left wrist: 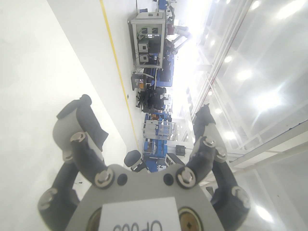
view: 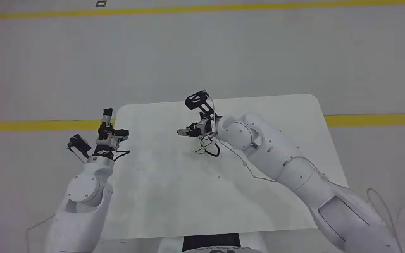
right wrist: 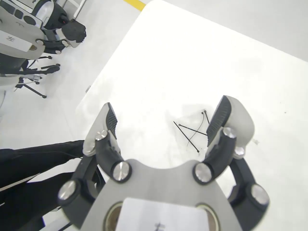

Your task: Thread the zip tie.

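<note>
Thin black zip ties point(right wrist: 192, 131) lie crossed over one another on the white table point(right wrist: 192, 49). My right gripper point(right wrist: 166, 111) hangs open above them, and the ties lie just inside one of its ribbed fingers point(right wrist: 217, 118). From above, that gripper point(view: 185, 131) is over the middle of the table's far half. My left gripper point(left wrist: 144, 114) is open and empty, held at the table's left edge point(view: 107, 121) and well apart from the ties. The right wrist view also shows it point(right wrist: 72, 33) beyond the table's rim.
The white table top point(view: 253, 196) is bare apart from the ties. Black cables point(view: 212, 150) loop beside the right wrist. Yellow floor lines point(view: 38, 124) run past the table, and machines point(left wrist: 149, 37) stand far off in the room.
</note>
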`<move>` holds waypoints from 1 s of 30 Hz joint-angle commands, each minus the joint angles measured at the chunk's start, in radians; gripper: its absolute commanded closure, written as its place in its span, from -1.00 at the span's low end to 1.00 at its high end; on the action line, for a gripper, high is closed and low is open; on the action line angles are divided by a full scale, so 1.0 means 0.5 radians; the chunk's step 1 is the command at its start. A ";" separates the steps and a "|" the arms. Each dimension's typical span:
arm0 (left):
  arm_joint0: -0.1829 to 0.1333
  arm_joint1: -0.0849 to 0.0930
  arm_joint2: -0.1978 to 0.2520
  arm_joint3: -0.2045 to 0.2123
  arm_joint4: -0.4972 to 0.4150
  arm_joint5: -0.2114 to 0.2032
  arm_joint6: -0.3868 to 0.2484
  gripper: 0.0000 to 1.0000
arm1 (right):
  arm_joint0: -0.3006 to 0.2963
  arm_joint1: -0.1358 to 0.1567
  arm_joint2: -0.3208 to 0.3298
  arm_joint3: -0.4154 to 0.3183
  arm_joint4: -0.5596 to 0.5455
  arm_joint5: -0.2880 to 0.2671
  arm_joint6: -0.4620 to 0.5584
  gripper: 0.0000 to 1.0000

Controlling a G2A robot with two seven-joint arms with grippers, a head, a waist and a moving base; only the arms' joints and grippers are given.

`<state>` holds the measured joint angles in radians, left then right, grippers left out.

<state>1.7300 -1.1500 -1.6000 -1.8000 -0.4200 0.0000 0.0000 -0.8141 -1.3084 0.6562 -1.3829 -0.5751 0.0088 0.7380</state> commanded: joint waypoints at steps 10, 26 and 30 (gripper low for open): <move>0.000 0.000 0.000 0.000 0.000 0.000 0.000 -1.00 | 0.114 -0.039 -0.087 0.081 0.001 -0.028 0.242 -1.00; 0.000 0.000 0.000 0.000 0.000 0.000 0.000 -1.00 | 0.340 -0.193 -0.286 0.409 0.188 0.025 0.656 -1.00; 0.000 0.000 0.000 0.000 0.000 0.000 0.000 -1.00 | 0.372 -0.218 -0.401 0.412 0.007 0.048 0.771 -1.00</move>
<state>1.7300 -1.1500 -1.6000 -1.8000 -0.4200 0.0000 0.0000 -0.6355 -1.4108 0.4963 -1.1794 -0.4988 0.0200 1.0826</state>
